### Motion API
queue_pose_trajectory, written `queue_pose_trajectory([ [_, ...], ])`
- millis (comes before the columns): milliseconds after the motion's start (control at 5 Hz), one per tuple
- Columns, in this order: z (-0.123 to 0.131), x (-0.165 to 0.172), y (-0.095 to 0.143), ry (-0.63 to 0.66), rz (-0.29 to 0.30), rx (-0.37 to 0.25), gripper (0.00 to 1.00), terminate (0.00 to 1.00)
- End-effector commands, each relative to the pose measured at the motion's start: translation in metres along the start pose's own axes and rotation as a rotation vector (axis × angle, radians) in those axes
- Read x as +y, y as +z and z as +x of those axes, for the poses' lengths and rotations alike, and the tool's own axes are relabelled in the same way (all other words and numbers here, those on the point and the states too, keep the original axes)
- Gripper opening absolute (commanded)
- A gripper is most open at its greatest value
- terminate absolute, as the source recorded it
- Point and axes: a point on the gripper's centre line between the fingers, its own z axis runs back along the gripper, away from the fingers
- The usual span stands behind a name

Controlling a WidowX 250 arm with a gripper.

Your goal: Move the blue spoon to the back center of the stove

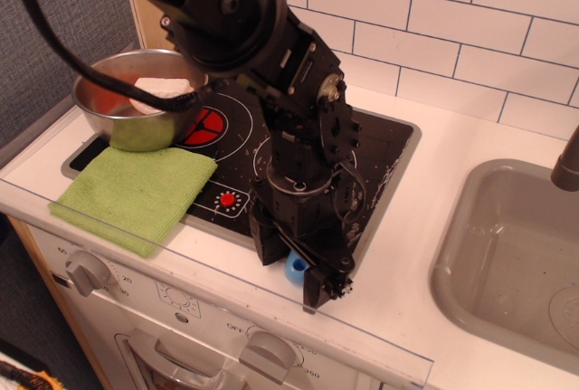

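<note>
Down low, black tool (pixel 291 268) spread wide around chunky blue spoon (pixel 297 266) handle

Not much legible txt. On the white front panel (pixel 194 313) below the counter, small grey print sat by the knobs: "OFF" read above the middle knob (pixel 265 354), w/ digits approx "350" to its right, too small to be sure. More tiny numerals ringed the left knob (pixel 86 271), unreadable. A small dial graphic (pixel 177 298) between the knobs carried marks too blurred to read. On the stove (pixel 384 150) the only sign was a red dot-and-rays icon (pixel 227 200) in a white outlined box at the front edge, no lettering. No brand name seen on arm, bowl, cloth or sink.
</note>
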Motion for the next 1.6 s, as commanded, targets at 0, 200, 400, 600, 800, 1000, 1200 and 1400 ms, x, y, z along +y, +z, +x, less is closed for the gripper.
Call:
queue_pose_trajectory([
  [0,-0.002,-0.003,0.002,0.052,0.04,-0.037,0.0,0.0],
  [200,-0.001,-0.005,0.001,0.094,0.038,-0.049,0.0,0.0],
  [400,0.001,-0.007,-0.001,0.147,0.042,-0.081,0.0,0.0],
  [600,0.006,-0.012,-0.003,0.256,0.032,-0.145,0.0,0.0],
  [800,0.032,0.055,0.045,0.335,0.048,-0.145,0.0,0.0],
  [1000,0.058,0.117,0.046,0.33,0.045,-0.111,0.0,0.0],
  [1200,0.064,0.135,0.04,0.324,0.033,-0.09,0.0,0.0],
  [1400,0.066,0.148,0.035,0.283,0.021,-0.063,0.0,0.0],
])
